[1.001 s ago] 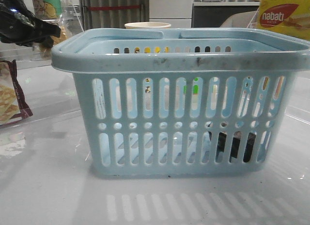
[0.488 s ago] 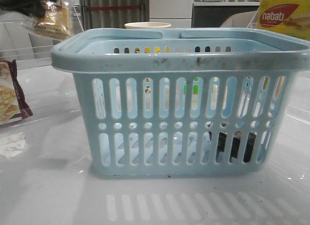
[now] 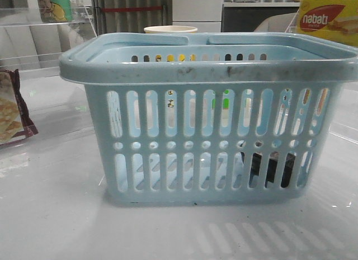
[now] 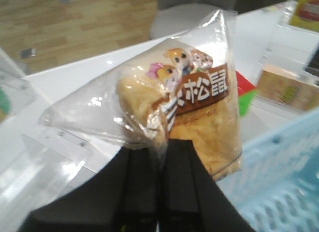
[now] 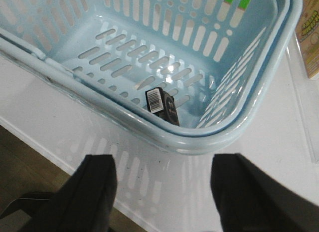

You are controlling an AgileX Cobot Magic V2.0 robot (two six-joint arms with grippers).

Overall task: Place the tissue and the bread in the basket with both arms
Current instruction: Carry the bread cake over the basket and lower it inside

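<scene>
Black tissue (image 3: 272, 168) half-hidden behind basket (image 3: 207, 70) slats.

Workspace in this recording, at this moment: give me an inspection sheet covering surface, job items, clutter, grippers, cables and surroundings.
Surface: white glossy table, reflective, shows the basket's slot pattern.
Basket: upright mid-table, rim scuffed.
Tissue: dark pack lying inside the basket, near a corner.
Bread: clear packet in the air, pinched at its wrapper, basket edge beside it.
Clutter: maroon-edged cracker packet at the table's left edge; yellow nabati box behind; pale cup behind the basket.
Left gripper: shut on the bread.
Right gripper: open, empty, outside the basket.
Cables: a black one over the floor beside the table.
Surroundings: wood floor, clear plastic panels, furniture behind.
</scene>
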